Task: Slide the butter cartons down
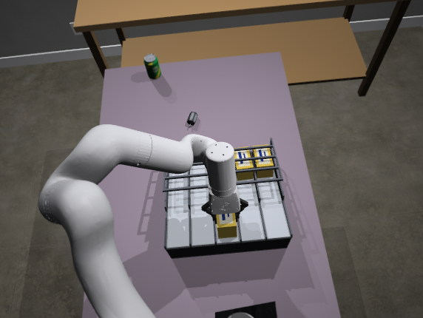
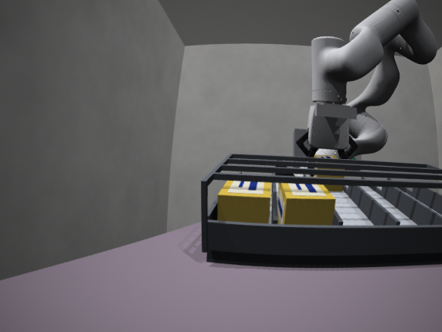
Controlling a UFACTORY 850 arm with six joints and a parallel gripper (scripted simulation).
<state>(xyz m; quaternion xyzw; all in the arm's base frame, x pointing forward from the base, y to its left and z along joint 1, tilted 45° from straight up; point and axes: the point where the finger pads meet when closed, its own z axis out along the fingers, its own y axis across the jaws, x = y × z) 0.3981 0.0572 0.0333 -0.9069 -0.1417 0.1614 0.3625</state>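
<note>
The dark five-lane shelf (image 1: 226, 196) stands on the purple table. Two yellow butter cartons (image 1: 244, 163) (image 1: 264, 160) lie side by side in the two rightmost lanes, at the far end under the cross bars. In the exterior view they sit against the shelf's end wall (image 2: 244, 201) (image 2: 307, 202). My gripper (image 1: 226, 216) points straight down over the middle lane, near the shelf's near end. It is shut on the third butter carton (image 1: 226, 225), which shows behind the bars in the exterior view (image 2: 329, 171). I cannot tell whether this carton touches the lane.
A green can (image 1: 152, 66) stands at the table's far left corner. A small dark cylinder (image 1: 191, 118) lies on the table beyond the shelf. A wooden rack (image 1: 237, 37) stands behind the table. A dark object (image 1: 245, 310) sits at the near table edge.
</note>
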